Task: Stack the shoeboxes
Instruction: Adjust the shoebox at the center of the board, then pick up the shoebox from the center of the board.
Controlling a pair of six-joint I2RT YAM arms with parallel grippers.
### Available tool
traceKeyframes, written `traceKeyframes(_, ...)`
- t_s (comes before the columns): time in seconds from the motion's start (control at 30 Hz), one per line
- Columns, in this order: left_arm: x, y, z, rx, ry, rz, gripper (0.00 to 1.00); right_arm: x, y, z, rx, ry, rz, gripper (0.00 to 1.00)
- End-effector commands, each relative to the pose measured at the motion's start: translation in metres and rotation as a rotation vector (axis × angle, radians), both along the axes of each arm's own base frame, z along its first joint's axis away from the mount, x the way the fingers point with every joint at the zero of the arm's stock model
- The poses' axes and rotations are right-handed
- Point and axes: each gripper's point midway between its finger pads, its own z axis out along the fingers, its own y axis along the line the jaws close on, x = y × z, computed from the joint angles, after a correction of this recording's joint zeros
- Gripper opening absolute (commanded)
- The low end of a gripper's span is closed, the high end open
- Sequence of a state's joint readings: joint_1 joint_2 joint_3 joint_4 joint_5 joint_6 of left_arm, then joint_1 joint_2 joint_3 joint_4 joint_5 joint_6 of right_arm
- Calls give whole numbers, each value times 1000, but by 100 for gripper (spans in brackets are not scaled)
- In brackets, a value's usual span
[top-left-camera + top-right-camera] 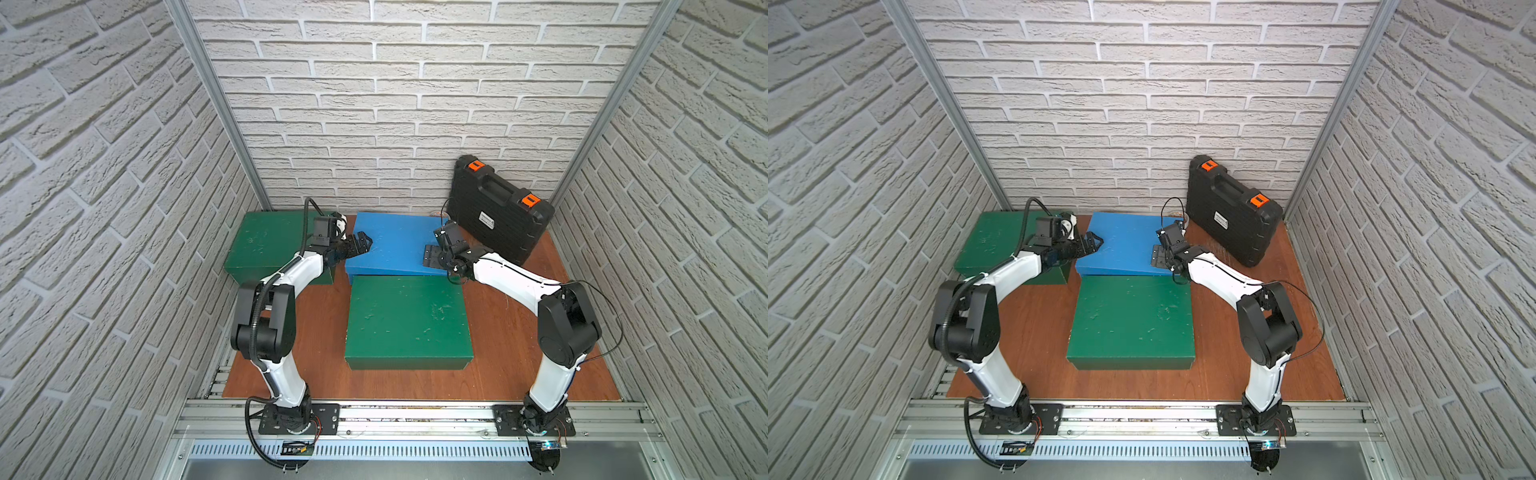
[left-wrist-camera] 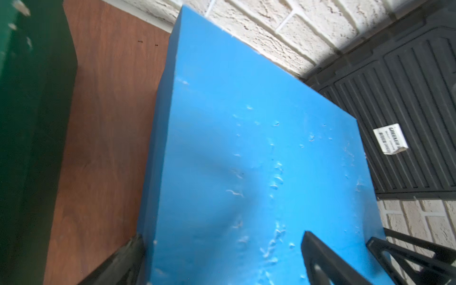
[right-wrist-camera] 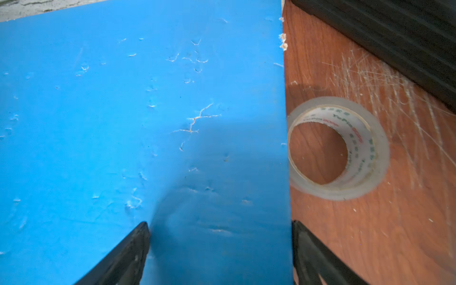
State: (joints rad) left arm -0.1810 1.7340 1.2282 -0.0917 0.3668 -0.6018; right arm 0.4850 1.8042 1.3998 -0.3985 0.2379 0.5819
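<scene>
I had the left gripper and the right gripper spread wide and holding nothing. Each straddled an opposite end of the bright blue lidded cardboard shoebox, which I judged was set up for a two-sided lift. That box sat at the back of the brown wooden tabletop, between a dark green scuffed-lid cardboard shoebox and a black plastic tool case leaning on the wall. Its near edge possibly rested on the second dark green shoebox in front. Nothing was stacked squarely yet.

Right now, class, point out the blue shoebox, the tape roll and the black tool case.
blue shoebox [image 1: 395, 243]: a top view, lid middle.
tape roll [image 3: 360, 150]: right wrist view, printed core.
black tool case [image 1: 511, 232]: a top view, ribbed face.
</scene>
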Motion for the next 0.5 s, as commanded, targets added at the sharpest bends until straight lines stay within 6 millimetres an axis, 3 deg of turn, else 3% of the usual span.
traceKeyframes(0.0,-19,-13,38,-14,-59,-48,98,-17,7,50,33,-85,43,93)
traceKeyframes(0.2,-53,0,58,19,-81,8,98,-54,-25,70,34,-124,-25,94)
traceKeyframes(0.33,-87,7,55,19,-78,36,98,-87,-50,64,40,-122,-76,94)
traceKeyframes(0.47,-125,1,48,-1,-71,14,98,-125,-73,57,67,-124,-121,93)
